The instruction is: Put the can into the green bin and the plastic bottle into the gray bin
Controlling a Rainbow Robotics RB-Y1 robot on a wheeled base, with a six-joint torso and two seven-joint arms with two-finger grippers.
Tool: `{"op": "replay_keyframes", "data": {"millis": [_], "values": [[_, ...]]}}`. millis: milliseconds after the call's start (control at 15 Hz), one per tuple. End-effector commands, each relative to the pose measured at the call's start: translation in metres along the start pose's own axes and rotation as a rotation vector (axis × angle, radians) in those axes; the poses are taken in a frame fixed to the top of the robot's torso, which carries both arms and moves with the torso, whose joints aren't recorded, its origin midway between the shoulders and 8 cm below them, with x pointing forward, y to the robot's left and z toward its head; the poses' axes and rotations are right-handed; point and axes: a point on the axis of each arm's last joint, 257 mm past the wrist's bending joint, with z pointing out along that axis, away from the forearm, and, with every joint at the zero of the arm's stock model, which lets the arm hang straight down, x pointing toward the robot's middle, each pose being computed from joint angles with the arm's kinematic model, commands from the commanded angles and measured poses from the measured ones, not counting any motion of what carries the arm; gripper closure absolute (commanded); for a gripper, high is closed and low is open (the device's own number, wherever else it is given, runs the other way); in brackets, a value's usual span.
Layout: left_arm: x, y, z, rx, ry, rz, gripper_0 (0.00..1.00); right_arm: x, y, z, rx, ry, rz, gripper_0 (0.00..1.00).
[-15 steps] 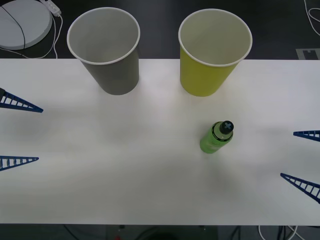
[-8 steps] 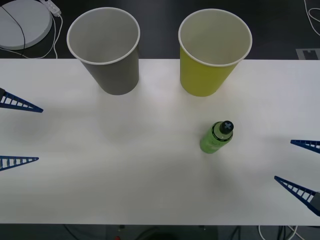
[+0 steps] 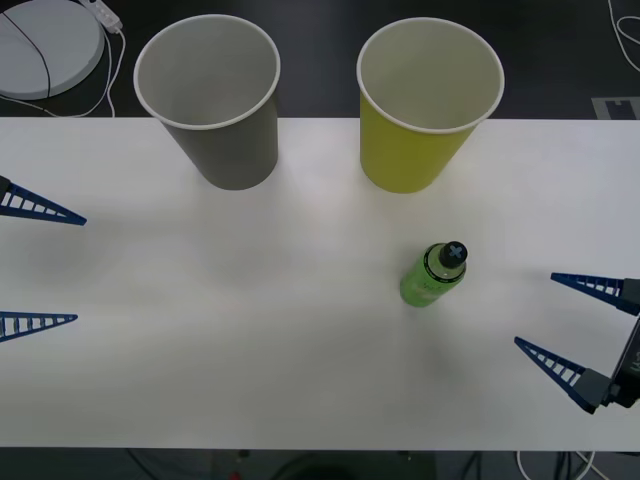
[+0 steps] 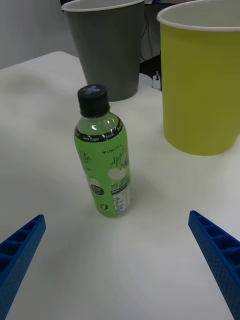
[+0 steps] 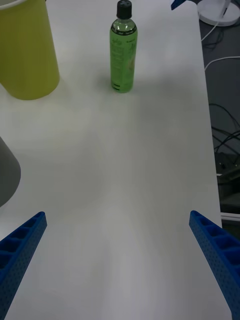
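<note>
Left gripper (image 3: 40, 268): at the table's left edge, well apart from the plastic bottle, blue ribbed fingers spread wide, holding nothing.

Gray bin (image 3: 212, 100): upright on the white table (image 3: 250, 330) near its far edge, left of and farther back than the plastic bottle. Its pale inside shows no contents in the front view. A white round device (image 3: 45, 45) with a cable lies off the table, beyond the bin's left side.

Green bin (image 3: 425, 105): upright, near the far edge, directly behind the plastic bottle and slightly left of it, apart from it. The two bins stand side by side with a gap between them. Its inside likewise shows no contents.

Plastic bottle (image 3: 434, 275): upright on the table in front of the green bin, black cap on, outside both bins. The right wrist view shows its green label facing the camera, with bare tabletop between the bottle (image 4: 104, 160) and the fingers.

Right gripper (image 3: 565, 315): low over the table to the right of the plastic bottle, near it but not touching, fingers spread wide and pointed toward it, holding nothing.
</note>
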Motion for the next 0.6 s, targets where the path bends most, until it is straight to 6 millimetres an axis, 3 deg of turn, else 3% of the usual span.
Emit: {"op": "replay_keyframes", "data": {"millis": [67,600], "values": [[0.0,0.0,0.0,0.0,0.0,0.0,0.0,0.006,-0.002,0.011,-0.001,-0.002,-0.013,0.0],[0.0,0.0,0.0,0.0,0.0,0.0,0.0,0.003,0.001,0.04,0.0,-0.03,-0.016,0.0]]}}
